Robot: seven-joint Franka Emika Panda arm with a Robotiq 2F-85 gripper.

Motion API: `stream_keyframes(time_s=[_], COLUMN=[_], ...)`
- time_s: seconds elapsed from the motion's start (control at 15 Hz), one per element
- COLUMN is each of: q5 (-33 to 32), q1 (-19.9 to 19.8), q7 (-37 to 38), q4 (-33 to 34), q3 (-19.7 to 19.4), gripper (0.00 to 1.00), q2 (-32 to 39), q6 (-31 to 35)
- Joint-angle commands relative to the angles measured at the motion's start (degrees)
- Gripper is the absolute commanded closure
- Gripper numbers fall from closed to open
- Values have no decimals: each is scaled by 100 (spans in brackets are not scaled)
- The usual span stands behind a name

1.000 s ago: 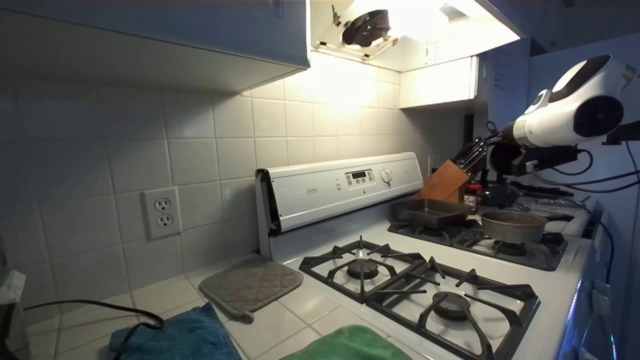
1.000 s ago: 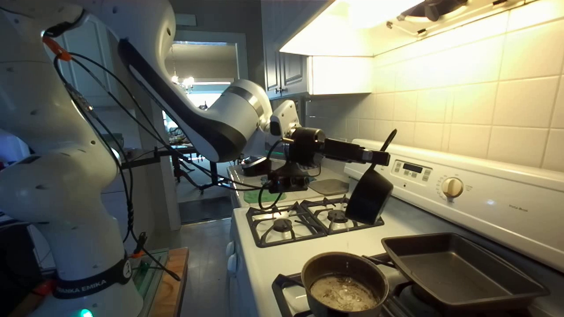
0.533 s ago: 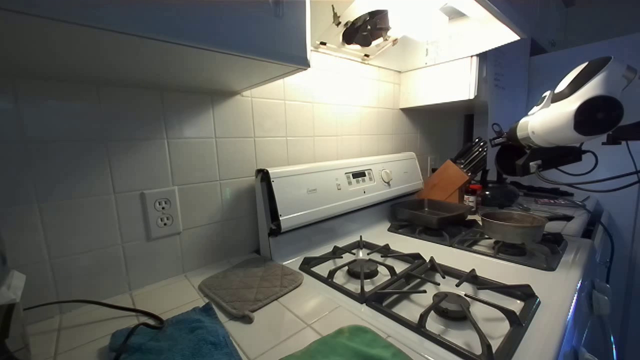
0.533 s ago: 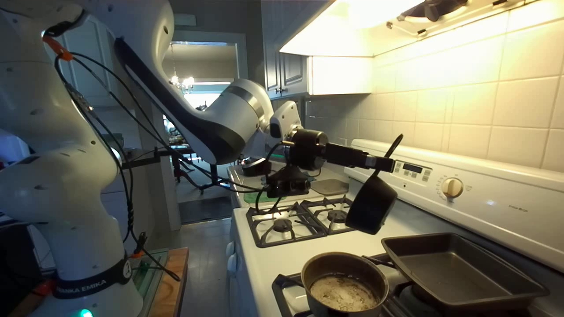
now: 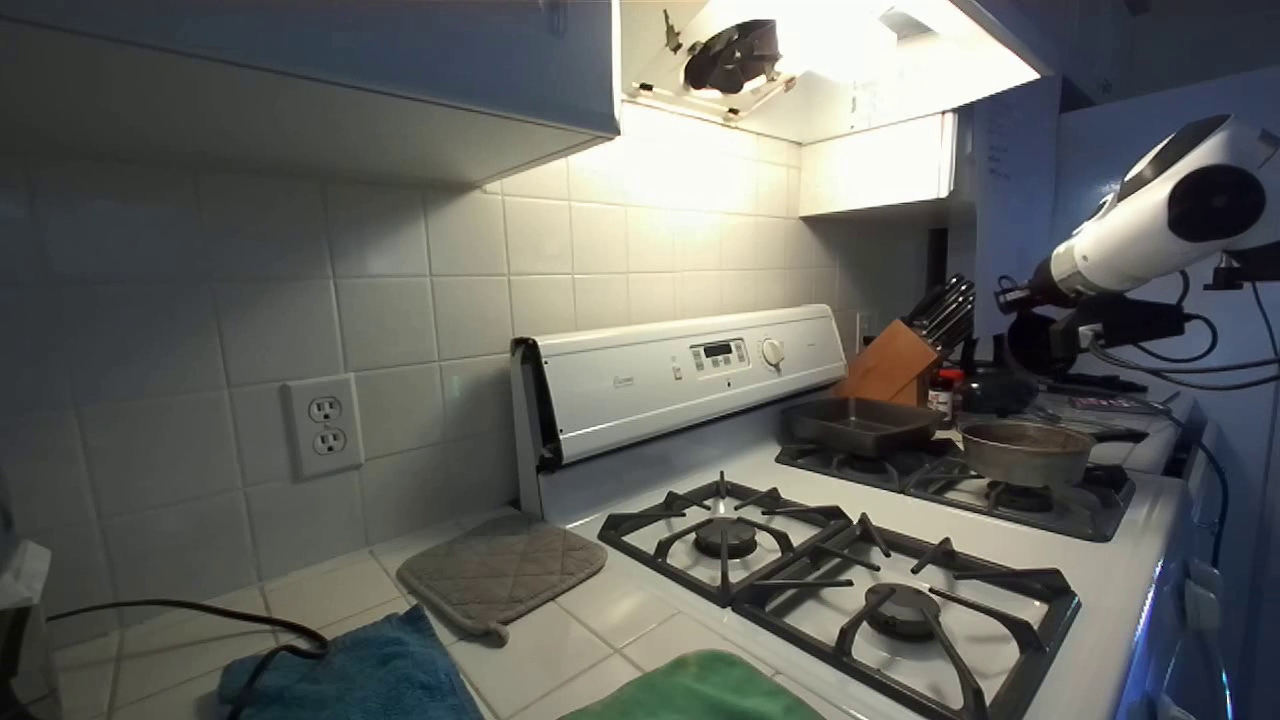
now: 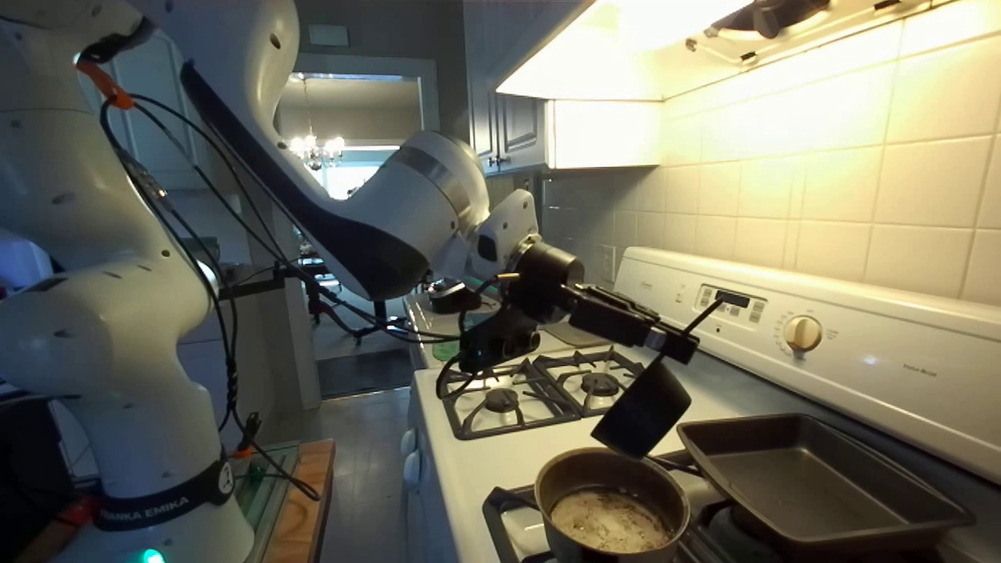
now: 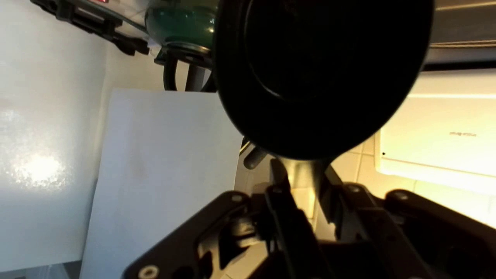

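In an exterior view, the white Franka arm [image 6: 375, 234] fills the left side, and a lit chandelier [image 6: 317, 151] hangs far behind it. Two gas burners [image 6: 501, 400] with black grates sit on the far part of the white stove [image 6: 477, 465]. Right of the wrist, the gripper [image 6: 671, 344] has its fingers nearly together, with a narrow gap between them, clamped on the handle [image 6: 706, 314] of a small black frying pan [image 6: 643, 408]. The frying pan hangs tilted in the air above the stove, its handle slanting up to the right; in the wrist view that handle runs between the two fingers. On the near part of the stove stands a saucepan [image 6: 571, 473], pale and dark-flecked inside; I cannot tell whether the frying pan is directly over it. Right of the saucepan is a dark rectangular baking pan [image 6: 829, 477].

In an exterior view, left to right, a blue towel [image 5: 370, 670], a quilted grey pot holder [image 5: 505, 570] and a green cloth [image 5: 700, 690] lie on the near counter; a wooden knife block [image 5: 885, 365] stands on the far right, just beside a red-lidded jar [image 5: 943, 395].
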Motion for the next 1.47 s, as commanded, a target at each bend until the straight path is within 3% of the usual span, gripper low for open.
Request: stream_keyframes(time_s=[0.0,0.33,0.67,1.0,1.07,1.33,1.4], q5=[483,1602,3431,5692,6140,7920,8374], q1=[-219,-593,-773,-1122,-860,-709,-1044], q7=[-277,-1008,-2352,-3856,-4153,-5317,-5612], q4=[189,456,564,546,562,654,702], q3=[-284,-862,-1359,-1246,-1513,-1561,-1190], gripper=[94,94,94,94,94,94,94], q2=[-28,183,566,937,989,1052,1062], q6=[826,1967,2453,2601,2561,2313,2248])
